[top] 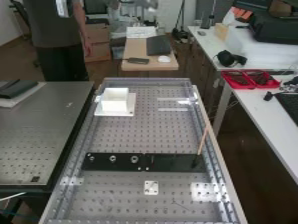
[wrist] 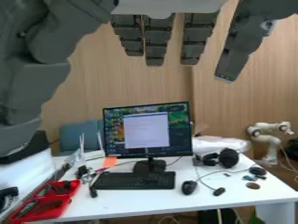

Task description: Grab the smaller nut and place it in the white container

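Observation:
On the flat black bar (top: 169, 162), low in the high view, the smaller nut (top: 91, 158) stands at the row's left end. Beside it are the larger nut (top: 113, 158) and the bearing (top: 134, 159), each apart from the other. The white container (top: 115, 100) sits on a white plate at the bench's far left part. In the wrist view the hand (wrist: 158, 37) is open, its fingers straight and hanging apart, with nothing between them and the thumb. It is raised, facing a desk with a monitor.
A thin wooden stick (top: 203, 141) leans up from the bar's right part. A small white plate (top: 151, 188) lies on the bench (top: 126, 135) nearer than the bar. Metal rails edge the bench. Red trays (top: 249, 79) stand on a white desk at the right.

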Tool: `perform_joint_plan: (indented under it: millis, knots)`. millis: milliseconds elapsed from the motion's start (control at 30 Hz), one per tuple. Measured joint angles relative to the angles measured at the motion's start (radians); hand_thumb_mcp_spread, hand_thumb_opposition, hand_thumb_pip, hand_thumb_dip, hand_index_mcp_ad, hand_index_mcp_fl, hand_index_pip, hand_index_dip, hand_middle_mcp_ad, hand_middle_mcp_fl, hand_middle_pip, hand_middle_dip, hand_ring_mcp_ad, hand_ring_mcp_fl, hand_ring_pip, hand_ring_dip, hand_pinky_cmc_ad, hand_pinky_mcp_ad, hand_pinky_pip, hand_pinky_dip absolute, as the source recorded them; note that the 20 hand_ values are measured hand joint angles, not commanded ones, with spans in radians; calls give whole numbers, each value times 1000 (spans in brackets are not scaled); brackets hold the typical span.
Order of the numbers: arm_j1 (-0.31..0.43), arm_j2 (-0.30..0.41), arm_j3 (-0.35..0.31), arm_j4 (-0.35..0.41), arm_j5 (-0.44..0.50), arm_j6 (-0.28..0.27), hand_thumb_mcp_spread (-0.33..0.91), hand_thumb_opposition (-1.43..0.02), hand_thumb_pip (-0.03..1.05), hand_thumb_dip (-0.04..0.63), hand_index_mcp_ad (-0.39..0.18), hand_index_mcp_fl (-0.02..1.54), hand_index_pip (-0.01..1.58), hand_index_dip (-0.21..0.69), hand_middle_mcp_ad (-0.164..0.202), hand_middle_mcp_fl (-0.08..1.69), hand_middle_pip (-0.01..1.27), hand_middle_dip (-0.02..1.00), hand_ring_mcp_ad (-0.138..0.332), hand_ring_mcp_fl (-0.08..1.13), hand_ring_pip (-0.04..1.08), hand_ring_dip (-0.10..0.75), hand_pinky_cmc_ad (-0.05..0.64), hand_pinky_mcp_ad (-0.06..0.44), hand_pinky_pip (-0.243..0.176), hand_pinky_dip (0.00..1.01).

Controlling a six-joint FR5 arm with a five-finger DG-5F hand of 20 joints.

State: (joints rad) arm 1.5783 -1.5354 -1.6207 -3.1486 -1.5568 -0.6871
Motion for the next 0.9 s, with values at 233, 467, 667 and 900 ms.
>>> perform_joint_plan:
  millis: [233,467,667,900]
  knots:
    - [-9,13,-53,21,6,-8,305,-714,318,51,0,40,86,45,23,10,138,173,136,0,141,37,346,305,-79,536]
    - [-32,22,-110,40,-8,-2,307,-730,346,63,0,40,87,42,42,21,138,175,138,0,154,42,360,307,-80,553]
    - [-66,30,-157,57,-44,11,309,-730,370,63,0,37,87,35,42,37,134,175,138,0,154,42,358,311,-80,553]
    - [-120,32,-198,77,-127,13,305,-730,396,63,0,40,103,10,42,38,138,175,138,2,155,42,358,311,-80,553]
